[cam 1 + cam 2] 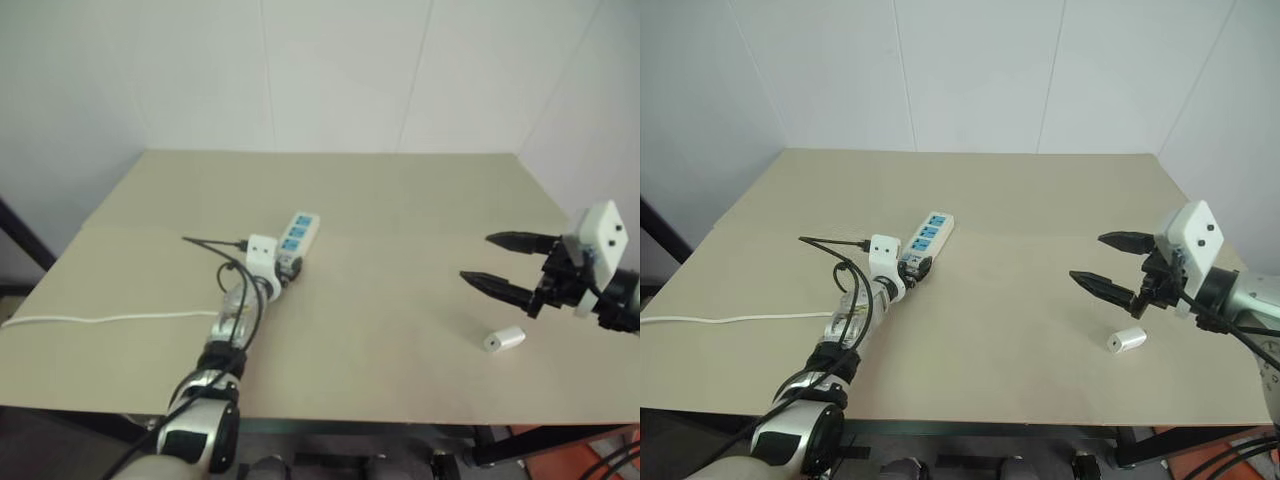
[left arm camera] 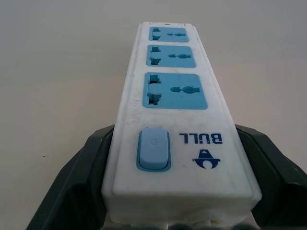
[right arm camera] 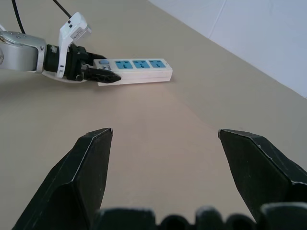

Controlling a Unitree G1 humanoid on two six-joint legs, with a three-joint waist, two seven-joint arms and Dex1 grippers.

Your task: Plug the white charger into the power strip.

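The power strip [image 1: 301, 231], a long white bar with three blue sockets, lies on the tan table left of centre. My left gripper [image 1: 285, 268] is shut on its switch end. In the left wrist view the black fingers [image 2: 86, 163] press both sides of the strip [image 2: 175, 96] beside the blue switch. The white charger [image 1: 504, 339], a small stubby block, lies on its side near the table's front right. My right gripper [image 1: 476, 258] hovers open well above and behind it, holding nothing, and points left toward the strip [image 3: 139, 69].
The strip's thin white cord [image 1: 100, 320] runs left across the table to its left edge. The table's front edge [image 1: 350, 415] is close below the charger. A white wall stands behind the table's far edge.
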